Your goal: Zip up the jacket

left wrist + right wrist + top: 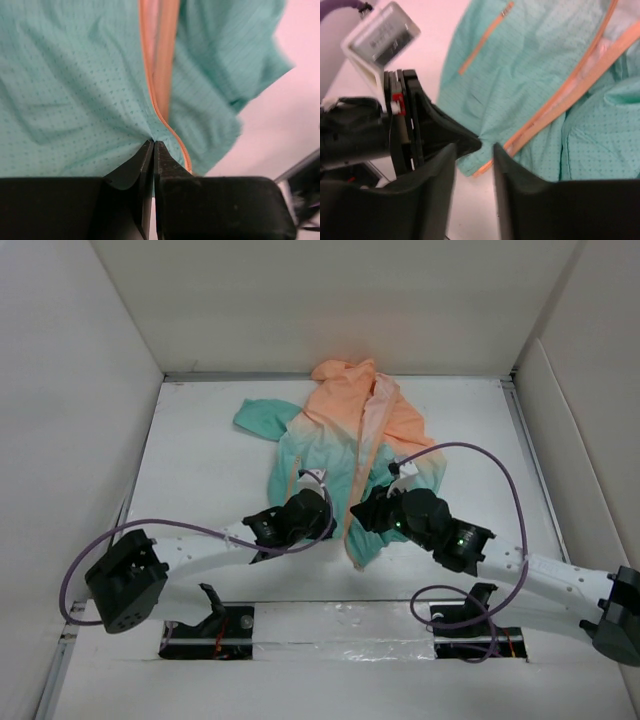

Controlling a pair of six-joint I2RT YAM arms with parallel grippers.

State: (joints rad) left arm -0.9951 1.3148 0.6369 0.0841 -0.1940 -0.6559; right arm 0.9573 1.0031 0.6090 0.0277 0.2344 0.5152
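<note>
Here the left gripper (153,145) pinches the jacket (75,75) hem; right gripper (473,149) parted, empty.

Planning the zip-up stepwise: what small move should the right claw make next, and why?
Probably ease the right claw onto the orange zipper trim near the hem and close: the left claw pinches the jacket at its hem, the right stands open and empty, the front unzipped.

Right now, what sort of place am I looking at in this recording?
Probably a lab robot test cell, not a home: a white table boxed in by plain white panels, two robot arms bolted at its near edge, and one jacket laid out on it.
</note>
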